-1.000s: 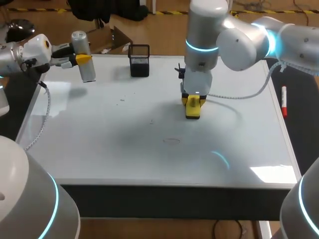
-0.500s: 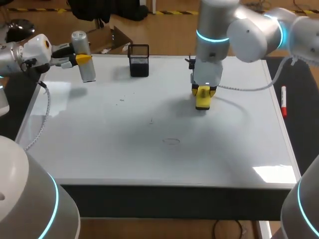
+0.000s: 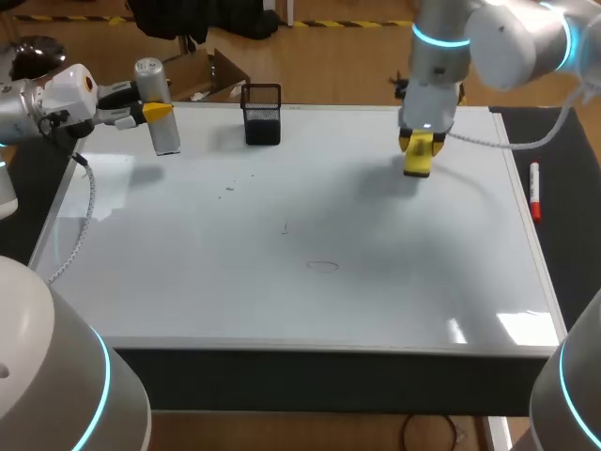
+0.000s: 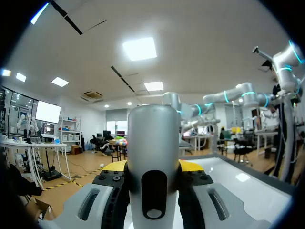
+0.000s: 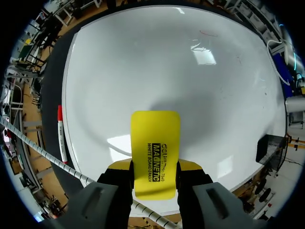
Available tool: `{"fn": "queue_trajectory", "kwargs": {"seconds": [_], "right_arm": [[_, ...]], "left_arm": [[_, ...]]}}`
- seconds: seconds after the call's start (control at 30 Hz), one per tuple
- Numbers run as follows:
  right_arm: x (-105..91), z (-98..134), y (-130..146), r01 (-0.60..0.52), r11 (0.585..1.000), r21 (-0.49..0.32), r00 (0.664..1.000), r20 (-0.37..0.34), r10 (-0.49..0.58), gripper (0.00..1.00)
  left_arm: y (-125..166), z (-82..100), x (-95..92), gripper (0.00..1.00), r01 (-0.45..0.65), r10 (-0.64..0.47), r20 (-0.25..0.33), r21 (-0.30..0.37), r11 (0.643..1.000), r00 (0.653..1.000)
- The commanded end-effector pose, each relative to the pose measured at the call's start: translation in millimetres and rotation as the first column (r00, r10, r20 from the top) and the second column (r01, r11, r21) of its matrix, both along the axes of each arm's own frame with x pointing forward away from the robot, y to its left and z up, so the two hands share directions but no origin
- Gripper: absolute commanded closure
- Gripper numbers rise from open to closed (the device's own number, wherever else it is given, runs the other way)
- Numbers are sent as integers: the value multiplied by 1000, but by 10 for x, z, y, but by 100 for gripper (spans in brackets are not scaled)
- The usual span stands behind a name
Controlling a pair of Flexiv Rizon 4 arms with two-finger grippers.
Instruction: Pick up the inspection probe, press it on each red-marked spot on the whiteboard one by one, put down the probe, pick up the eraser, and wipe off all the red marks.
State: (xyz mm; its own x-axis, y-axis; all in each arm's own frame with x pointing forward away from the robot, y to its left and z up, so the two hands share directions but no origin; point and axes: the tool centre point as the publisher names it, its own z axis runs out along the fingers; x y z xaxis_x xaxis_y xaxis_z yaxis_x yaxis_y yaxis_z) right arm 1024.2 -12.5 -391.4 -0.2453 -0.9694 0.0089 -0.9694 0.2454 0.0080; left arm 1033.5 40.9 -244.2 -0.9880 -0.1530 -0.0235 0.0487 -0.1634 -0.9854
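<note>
The silver cylindrical probe hangs upright over the whiteboard's far left corner, and my left gripper is shut on it. In the left wrist view the probe fills the gap between the yellow tips of the left gripper. My right gripper is shut on the yellow eraser near the board's far right. The right wrist view has the eraser sticking out ahead of the right gripper, above the white surface. Only faint traces of marks show mid-board.
A black mesh holder stands at the board's far edge, left of centre. A red-capped marker lies just off the board's right edge and also shows in the right wrist view. My right arm's cable trails over the far right corner.
My right arm has carried the eraser from the board's middle back and to the right, towards the far right corner. The left arm and the probe have not moved.
</note>
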Motion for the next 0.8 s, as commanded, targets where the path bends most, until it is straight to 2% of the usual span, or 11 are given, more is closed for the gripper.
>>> {"fn": "queue_trajectory", "kwargs": {"seconds": [0.03,0.3,0.8], "right_arm": [[194,18,-183,23,1000,12,999,-29,-22,100],[302,-109,-381,59,998,2,996,-69,-59,100],[321,-119,-694,114,993,-9,991,-69,-114,100]], "left_arm": [[-1,13,-5,100,-1,1,0,0,1000,1000],[-1,13,-5,100,-1,1,0,0,1000,1000],[-1,13,-5,100,-1,1,0,0,1000,1000]]}}
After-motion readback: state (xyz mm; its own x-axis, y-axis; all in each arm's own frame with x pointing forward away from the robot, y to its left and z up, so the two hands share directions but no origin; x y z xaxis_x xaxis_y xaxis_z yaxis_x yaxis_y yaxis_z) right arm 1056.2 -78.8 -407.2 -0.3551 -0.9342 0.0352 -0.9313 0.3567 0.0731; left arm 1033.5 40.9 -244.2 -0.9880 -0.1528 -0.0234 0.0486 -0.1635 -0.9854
